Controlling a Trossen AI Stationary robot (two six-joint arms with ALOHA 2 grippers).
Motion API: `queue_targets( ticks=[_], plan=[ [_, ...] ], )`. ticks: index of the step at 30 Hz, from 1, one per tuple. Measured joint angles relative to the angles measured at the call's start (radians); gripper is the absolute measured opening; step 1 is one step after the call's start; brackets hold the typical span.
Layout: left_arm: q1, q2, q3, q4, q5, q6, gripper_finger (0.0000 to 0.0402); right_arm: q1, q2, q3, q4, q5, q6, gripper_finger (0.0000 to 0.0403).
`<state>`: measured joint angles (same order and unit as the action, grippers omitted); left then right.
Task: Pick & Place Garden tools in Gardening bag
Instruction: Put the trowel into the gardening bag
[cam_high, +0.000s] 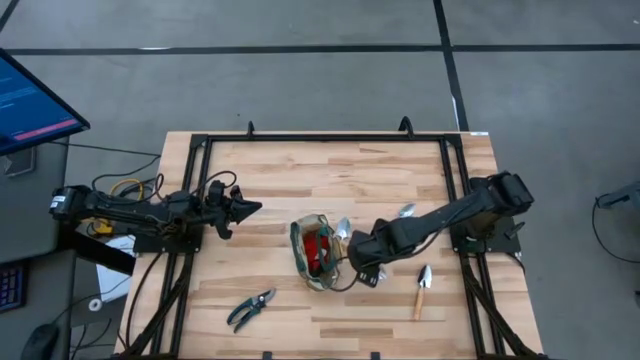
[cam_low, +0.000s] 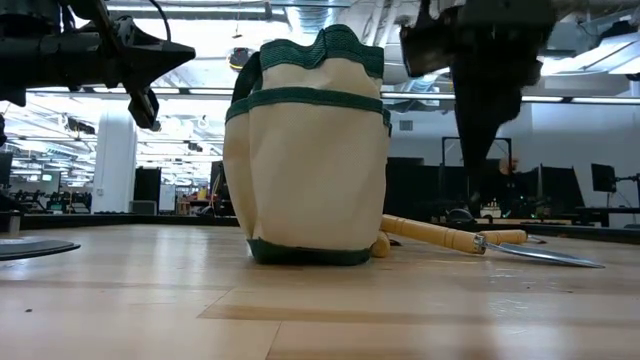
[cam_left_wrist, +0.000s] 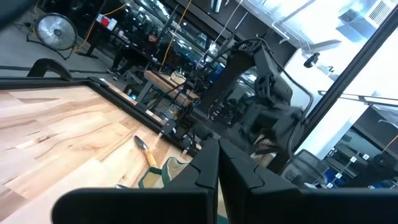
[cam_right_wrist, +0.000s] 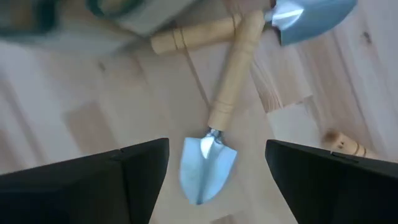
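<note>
Room: large open workshop with ceiling lights, desks and monitors beyond the table; a screen stands off the left side.
Table (cam_high: 300, 170): pale wooden planks in a black frame, flat and smooth, so a tool may skid if nudged.
Gardening bag (cam_high: 318, 252): mid-table, upright, soft fabric with green edging; a red item (cam_high: 320, 247) shows inside. It looks light and may tip or slide if pushed.
Trowels: one small trowel (cam_right_wrist: 208, 163) lies directly below the right hand, its wooden handle crossing another tool's handle beside the bag; a further trowel (cam_high: 422, 291) lies apart, nearer the table's front edge.
Pruning shears (cam_high: 251, 309): front left, well apart from the bag.
Handling: trowels look stiff and light; the blade seems slick, so the wooden handle near its middle is likely the better hold.
Right hand (cam_right_wrist: 217, 168): fingers partly open, empty, poised over the trowel.
Left hand (cam_high: 245, 209): closed, holding nothing, raised left of the bag.
</note>
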<state>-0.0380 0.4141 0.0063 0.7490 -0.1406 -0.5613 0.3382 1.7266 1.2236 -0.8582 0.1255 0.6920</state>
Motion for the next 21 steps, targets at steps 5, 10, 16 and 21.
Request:
queue_targets(
  ticks=[5,10,16,21],
  plan=[
    [0.000,0.000,0.000,0.000,0.000,0.000,0.0008,-0.009,0.056,0.000,0.051,-0.025,-0.049,0.0260],
    [0.000,0.000,0.000,0.001,0.000,0.000,0.0008,-0.021,0.062,-0.015,0.123,-0.031,-0.075,0.0260],
    [0.000,0.000,0.000,0.004,0.000,0.000,0.0008,-0.034,0.059,-0.050,0.160,-0.064,-0.103,0.0260],
    [0.000,0.000,0.000,0.006,0.000,0.000,0.0008,-0.032,0.059,-0.086,0.223,-0.078,-0.108,0.0260]
  ],
)
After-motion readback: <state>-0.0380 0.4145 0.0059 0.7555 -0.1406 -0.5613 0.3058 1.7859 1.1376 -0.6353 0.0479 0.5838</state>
